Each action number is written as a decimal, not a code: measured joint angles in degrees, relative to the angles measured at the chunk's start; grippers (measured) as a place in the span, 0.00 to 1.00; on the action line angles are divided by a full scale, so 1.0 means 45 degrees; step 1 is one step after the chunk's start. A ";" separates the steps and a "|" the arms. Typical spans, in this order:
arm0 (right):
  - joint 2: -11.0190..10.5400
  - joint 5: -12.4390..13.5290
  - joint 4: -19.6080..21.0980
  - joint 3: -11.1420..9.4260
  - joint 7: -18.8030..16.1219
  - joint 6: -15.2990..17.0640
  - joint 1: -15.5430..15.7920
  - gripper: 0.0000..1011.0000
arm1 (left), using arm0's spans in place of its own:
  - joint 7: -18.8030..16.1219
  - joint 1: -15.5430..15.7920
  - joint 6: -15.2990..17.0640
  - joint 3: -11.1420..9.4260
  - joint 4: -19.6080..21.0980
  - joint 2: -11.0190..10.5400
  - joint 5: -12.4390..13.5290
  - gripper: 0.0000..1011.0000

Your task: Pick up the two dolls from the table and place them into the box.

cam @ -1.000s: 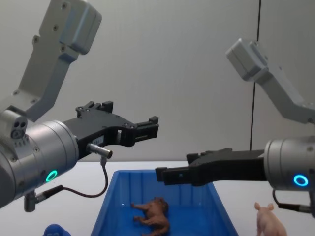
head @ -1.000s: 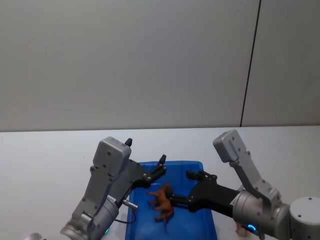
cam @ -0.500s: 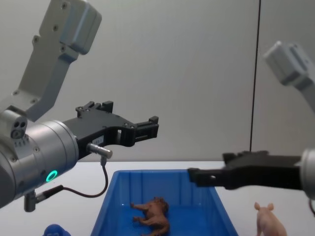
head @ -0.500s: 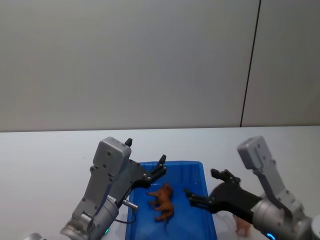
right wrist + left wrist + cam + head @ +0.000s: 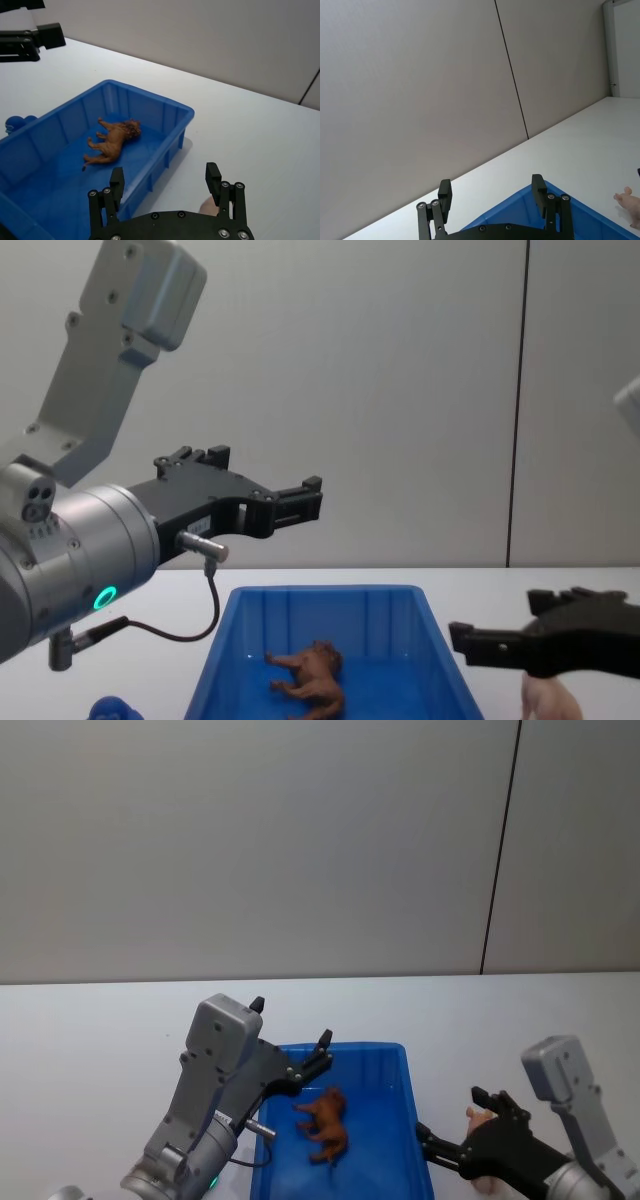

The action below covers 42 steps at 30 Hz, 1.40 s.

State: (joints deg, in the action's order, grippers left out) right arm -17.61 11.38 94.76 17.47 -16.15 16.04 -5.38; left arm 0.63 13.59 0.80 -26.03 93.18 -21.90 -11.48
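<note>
A white worktop (image 5: 80, 1020) meets a grey panelled wall (image 5: 250, 840). The blue box (image 5: 370, 1065) holds the brown doll (image 5: 325, 1122), lying on its side below the open left jaws. The pig doll (image 5: 550, 702) stands on the worktop outside the box, just under the open right jaws.

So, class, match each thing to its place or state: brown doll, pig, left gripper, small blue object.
Things:
1. brown doll
2. pig
3. left gripper
4. blue object

Places or states:
A. on the table, right of the box
B. raised and open
C. lying in the box
D. on the table, left of the box

Pairs: 1-C, 2-A, 3-B, 4-D.
</note>
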 joint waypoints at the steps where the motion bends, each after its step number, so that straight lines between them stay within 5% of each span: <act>1: -0.0035 0.0014 0.0048 -0.0008 0.0085 -0.0009 0.0083 0.99 | -0.0001 0.0000 0.0000 0.0000 0.0000 0.0000 0.0000 0.99; 19: -0.0412 0.0419 0.0177 -0.0236 0.1597 0.0077 0.0949 0.99 | -0.0001 0.0000 0.0000 0.0001 0.0000 0.0000 0.0000 0.99; 34: -0.0222 0.0694 -0.0884 -0.0312 0.1617 0.0447 0.0664 0.98 | 0.0000 0.0000 0.0000 0.0001 -0.0001 0.0000 0.0000 0.99; 42: -0.0020 0.0870 -0.1540 -0.0325 0.1426 0.0463 0.0346 0.79 | 0.0000 0.0000 0.0000 0.0000 0.0000 0.0000 0.0000 0.99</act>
State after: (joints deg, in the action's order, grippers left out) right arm -17.70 15.29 87.83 16.00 -9.74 18.13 -3.83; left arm 0.62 13.59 0.80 -26.03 93.17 -21.89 -11.48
